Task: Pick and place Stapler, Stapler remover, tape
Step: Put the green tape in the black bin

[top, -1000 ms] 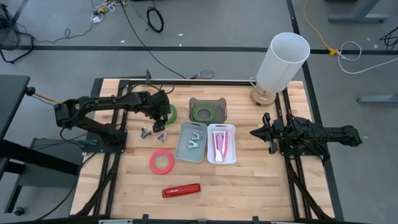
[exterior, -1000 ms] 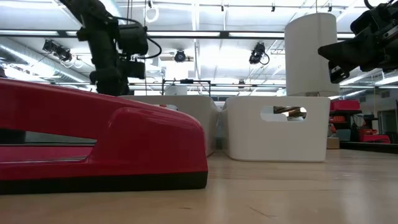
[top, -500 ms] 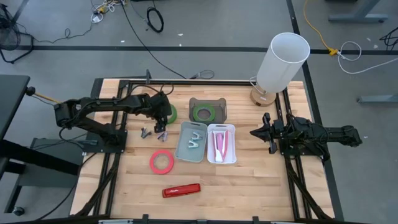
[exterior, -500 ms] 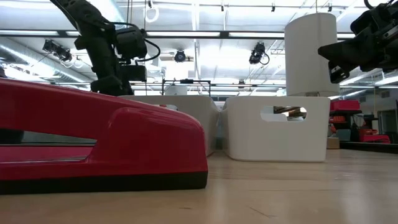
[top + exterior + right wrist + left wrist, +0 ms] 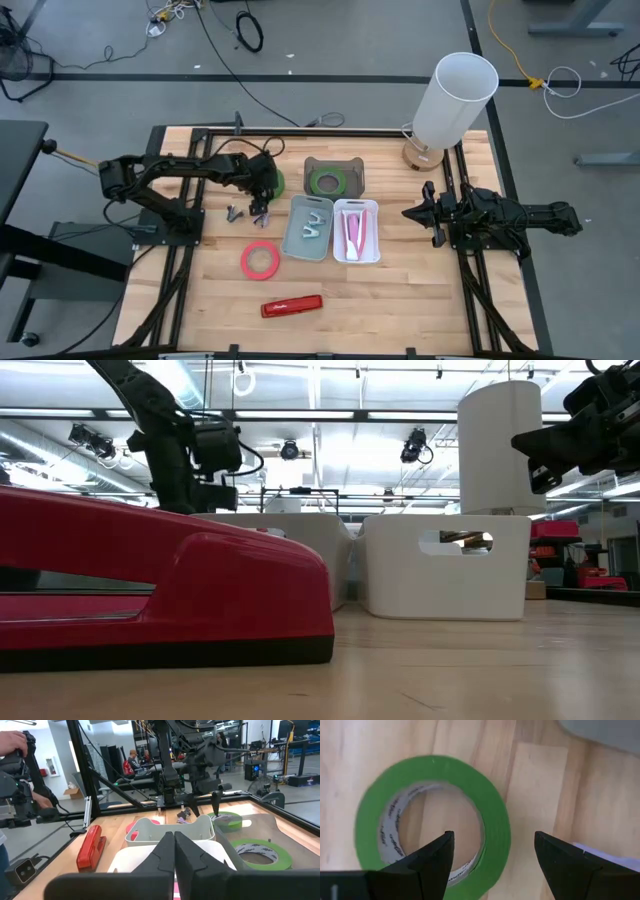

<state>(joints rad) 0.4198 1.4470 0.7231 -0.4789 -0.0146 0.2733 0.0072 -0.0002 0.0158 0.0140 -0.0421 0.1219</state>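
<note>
A green tape roll (image 5: 272, 183), upper left of centre on the desk, is straddled by the part-open left pincer (image 5: 492, 865). Light and rigid, it is best gripped across its rim wall.

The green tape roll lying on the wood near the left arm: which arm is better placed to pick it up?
Left. The left gripper is open right over this green tape roll, one finger above its hole. The right gripper, shut, waits beyond the white bin.

floor (image 5: 360, 40): grey, cables | ceiling lights (image 5: 290, 450) | wooden table (image 5: 400, 290)
</note>
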